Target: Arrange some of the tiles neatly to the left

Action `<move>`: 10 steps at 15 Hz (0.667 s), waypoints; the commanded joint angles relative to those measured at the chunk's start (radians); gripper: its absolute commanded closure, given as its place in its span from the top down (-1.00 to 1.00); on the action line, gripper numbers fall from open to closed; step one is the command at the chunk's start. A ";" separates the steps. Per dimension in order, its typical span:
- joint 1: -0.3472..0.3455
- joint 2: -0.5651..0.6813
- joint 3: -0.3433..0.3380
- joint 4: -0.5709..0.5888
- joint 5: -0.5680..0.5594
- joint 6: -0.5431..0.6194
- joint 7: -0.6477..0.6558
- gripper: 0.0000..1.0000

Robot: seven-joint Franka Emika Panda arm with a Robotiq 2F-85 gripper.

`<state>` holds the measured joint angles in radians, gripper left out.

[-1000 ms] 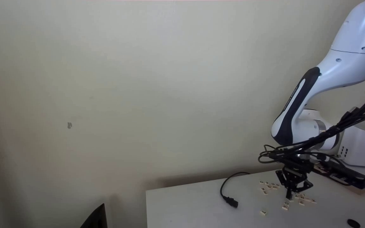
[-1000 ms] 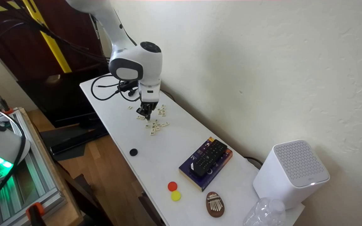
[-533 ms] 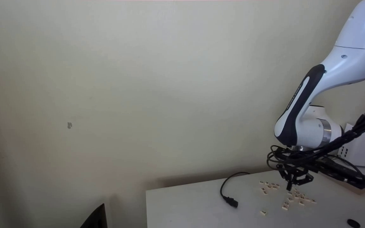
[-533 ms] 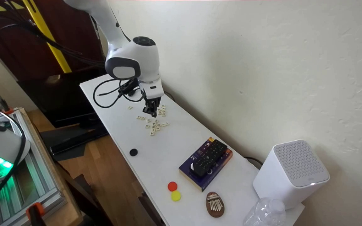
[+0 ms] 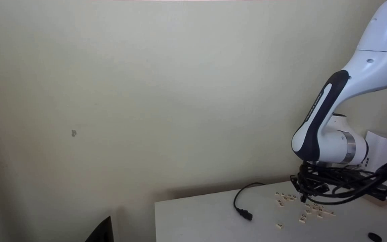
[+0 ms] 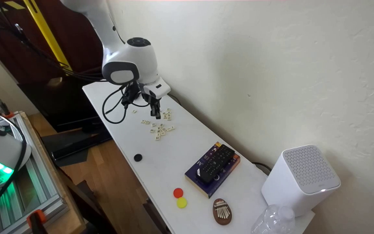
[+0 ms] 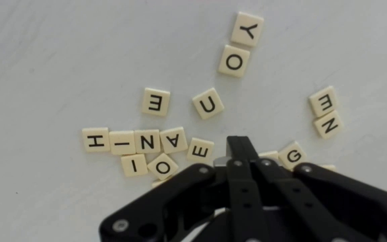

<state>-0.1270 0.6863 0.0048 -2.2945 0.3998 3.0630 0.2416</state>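
One claw (image 7: pixel 238 143): it is pressing tip to tip without a visible gap, is gripping nothing, and is apparently hovering above the table (image 6: pixel 174 152). Lettered tiles (image 7: pixel 147 141), many: all are lying on that table, below and around the claw. Places, as the wrist view is giving them: just left of the claw, a single E tile (image 7: pixel 200 150) is lying slightly askew. Farther left, nearly in line with it, a row of H, I, N and A (image 7: pixel 138 142) is lying, its long axis running sideways from the claw; a gap is separating the E from the A. The coming move is probably turning on that gap, a leftward push likely closing it. Ahead and left of the claw, a U tile (image 7: pixel 208 103) is sitting askew, a second E tile (image 7: pixel 156 102) lying farther left. Straight ahead, farthest out, a Y-and-O pair (image 7: pixel 237 51) is lying. Right of the claw, a G tile (image 7: pixel 292 155) is lying near, the claw covering one edge; ahead and right, an E-and-N pair (image 7: pixel 326 109) is touching. Well apart from the claw, a lone tile (image 6: pixel 134 111) is showing in an exterior view. Appearance: the tiles are showing thin, square, cream-coloured bodies with black capitals facing several ways; others are partly hiding behind the claw.
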 commanded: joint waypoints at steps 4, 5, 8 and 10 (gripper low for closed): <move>-0.112 -0.046 0.085 -0.071 -0.152 0.017 -0.212 -1.00; -0.118 -0.048 0.086 -0.076 -0.166 0.010 -0.228 -1.00; -0.131 -0.056 0.086 -0.093 -0.209 0.011 -0.279 -1.00; -0.128 -0.058 0.078 -0.102 -0.240 0.009 -0.307 -1.00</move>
<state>-0.2361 0.6613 0.0767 -2.3559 0.2194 3.0743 -0.0241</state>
